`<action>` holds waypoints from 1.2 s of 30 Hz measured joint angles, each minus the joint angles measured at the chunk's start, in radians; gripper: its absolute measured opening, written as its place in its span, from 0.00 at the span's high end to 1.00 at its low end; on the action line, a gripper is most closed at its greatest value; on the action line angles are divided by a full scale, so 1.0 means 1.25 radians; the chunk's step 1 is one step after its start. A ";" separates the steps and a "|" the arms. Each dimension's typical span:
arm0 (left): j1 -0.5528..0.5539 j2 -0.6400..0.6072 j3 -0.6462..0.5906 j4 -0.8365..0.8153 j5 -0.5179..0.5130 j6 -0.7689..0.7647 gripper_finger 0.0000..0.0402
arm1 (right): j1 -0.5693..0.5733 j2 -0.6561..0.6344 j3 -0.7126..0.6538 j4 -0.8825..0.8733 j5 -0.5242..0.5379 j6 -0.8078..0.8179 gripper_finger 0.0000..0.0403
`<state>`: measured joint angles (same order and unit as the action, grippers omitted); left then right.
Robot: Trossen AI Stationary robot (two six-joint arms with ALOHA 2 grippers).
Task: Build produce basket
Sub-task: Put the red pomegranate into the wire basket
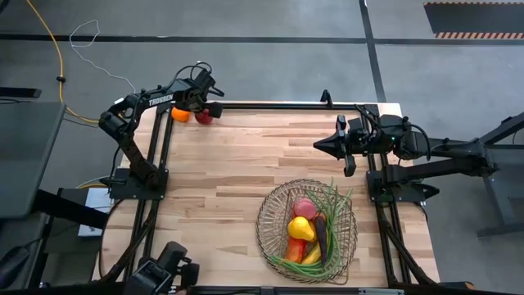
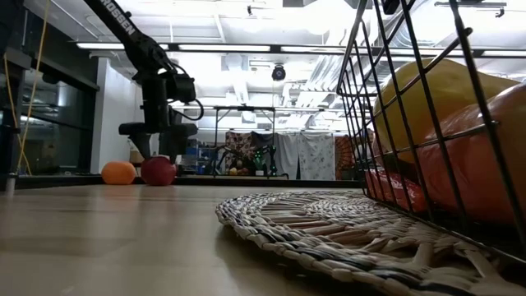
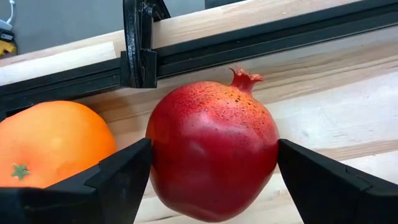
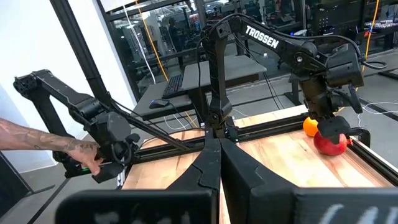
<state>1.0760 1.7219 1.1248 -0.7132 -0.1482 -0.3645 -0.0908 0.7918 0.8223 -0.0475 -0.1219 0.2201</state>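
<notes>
A dark red fruit with a small crown (image 3: 211,149) sits on the table at the far left corner, next to an orange (image 3: 53,146). My left gripper (image 1: 201,113) stands over the fruit with one finger on each side. It also shows in the low view (image 2: 158,156). The wire basket (image 1: 270,215) stands at the near right. It holds a pink peach (image 1: 304,206), a yellow pear (image 1: 300,228), a mango (image 1: 295,248), a banana (image 1: 313,256), an eggplant (image 1: 321,238) and green beans (image 1: 337,201). My right gripper (image 1: 321,144) is shut and empty, above the table's far right. My left gripper has the dark red fruit between its two fingers, one finger on each of two opposite sides (image 3: 155,168) at its widest part. The fingers come from above, pointing down. The fruit rests on the table (image 2: 158,182), its crown (image 3: 244,79) turned sideways.
The orange (image 1: 180,115) lies right beside the red fruit, close to the left finger (image 3: 118,180). A black frame rail (image 3: 249,46) runs along the far edge behind them. A woven mat (image 2: 329,222) lies under the basket. A person's hand (image 4: 37,146) holds a device beyond the table.
</notes>
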 joint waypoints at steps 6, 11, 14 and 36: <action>0.000 0.001 -0.001 -0.017 0.004 0.000 0.19 | 0.000 0.000 0.000 0.000 0.000 0.006 1.00; 0.000 0.001 -0.002 -0.023 0.019 -0.001 0.25 | 0.000 0.000 0.000 0.000 0.000 0.006 1.00; -0.003 -0.001 -0.002 -0.028 0.021 -0.002 0.31 | 0.000 0.000 0.000 0.000 0.000 0.006 1.00; -0.065 -0.226 -0.005 0.070 0.226 -0.015 0.37 | 0.000 0.000 0.000 0.000 0.000 -0.011 1.00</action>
<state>0.9953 1.4395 1.1179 -0.6258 0.1346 -0.3836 -0.0910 0.7918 0.8223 -0.0477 -0.1223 0.2064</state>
